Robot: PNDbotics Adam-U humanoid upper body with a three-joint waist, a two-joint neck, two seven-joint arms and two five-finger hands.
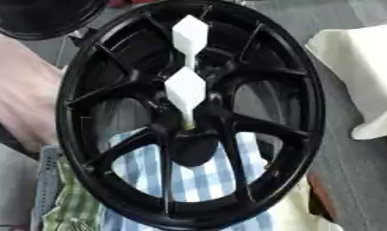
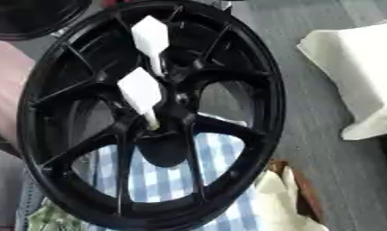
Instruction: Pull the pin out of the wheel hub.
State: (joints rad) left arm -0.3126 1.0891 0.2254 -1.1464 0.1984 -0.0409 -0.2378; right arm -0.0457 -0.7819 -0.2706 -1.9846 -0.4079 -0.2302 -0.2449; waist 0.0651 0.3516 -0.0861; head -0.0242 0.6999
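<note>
Pins: two white ones, near pin (image 1: 185, 90) and far pin (image 1: 190, 36), stuck in the black wheel hub (image 1: 82, 149) standing centre frame. Checked cloth (image 1: 200, 178) behind spokes; cream cloth (image 2: 354, 67) right, cut off. Neither hand visible.

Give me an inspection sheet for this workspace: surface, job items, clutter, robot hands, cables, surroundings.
Surface: grey floor or table, partly covered by cloths.
Job items: black wheel fills the view, spokes facing the camera; two white pins stick out near the hub, both still in place.
Clutter: blue-and-white checked cloth under the wheel; green checked cloth at lower left; cream cloth at right.
Robot hands: nothing seen.
Cables: nothing seen.
Surroundings: second black round object at upper left; pinkish blurred surface at left, cannot tell what.
</note>
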